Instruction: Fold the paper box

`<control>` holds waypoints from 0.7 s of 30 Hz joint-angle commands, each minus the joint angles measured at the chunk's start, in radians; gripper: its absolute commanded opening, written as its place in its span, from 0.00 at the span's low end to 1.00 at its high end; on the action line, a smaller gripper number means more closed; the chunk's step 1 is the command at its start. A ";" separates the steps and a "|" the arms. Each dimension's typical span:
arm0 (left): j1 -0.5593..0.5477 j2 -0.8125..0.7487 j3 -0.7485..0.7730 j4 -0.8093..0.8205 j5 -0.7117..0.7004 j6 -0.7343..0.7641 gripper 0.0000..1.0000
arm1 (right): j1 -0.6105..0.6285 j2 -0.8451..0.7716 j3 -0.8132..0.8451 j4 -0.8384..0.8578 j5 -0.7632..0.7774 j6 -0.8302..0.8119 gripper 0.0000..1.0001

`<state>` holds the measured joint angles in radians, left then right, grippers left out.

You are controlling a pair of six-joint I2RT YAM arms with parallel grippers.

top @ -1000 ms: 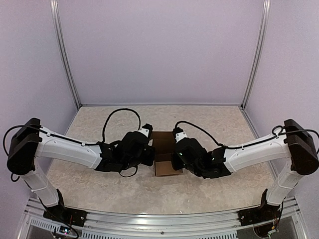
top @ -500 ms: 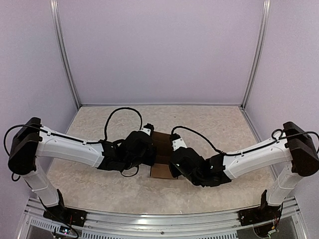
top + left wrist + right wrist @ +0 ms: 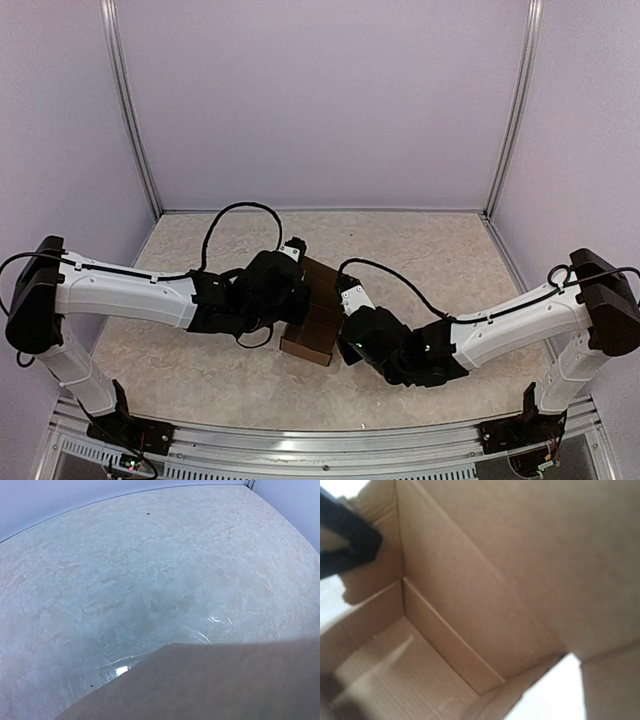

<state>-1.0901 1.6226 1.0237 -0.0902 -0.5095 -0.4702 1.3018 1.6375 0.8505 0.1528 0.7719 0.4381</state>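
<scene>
From above, the paper box sits askew mid-bench, the left pincer and right pincer at its sides, both closed tight. Left wrist: a brown panel fills the near edge. Right wrist: the box's open inside.

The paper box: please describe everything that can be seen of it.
The paper box is plain brown cardboard, partly folded: creased walls stand around an open inside. It sits on the table, close between the left gripper and the right gripper; exact contact is hidden.
</scene>
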 commanded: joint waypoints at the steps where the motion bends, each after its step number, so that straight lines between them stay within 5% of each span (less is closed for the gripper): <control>1: -0.015 -0.034 0.030 0.005 0.018 -0.011 0.00 | 0.012 -0.016 -0.010 0.049 0.007 -0.038 0.00; 21: -0.048 0.045 -0.130 0.146 0.045 -0.152 0.00 | 0.013 0.070 -0.022 0.051 -0.028 0.055 0.00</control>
<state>-1.1145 1.6333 0.9165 0.0376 -0.5297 -0.5896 1.3018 1.6836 0.8501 0.2226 0.7849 0.4694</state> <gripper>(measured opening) 0.005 0.005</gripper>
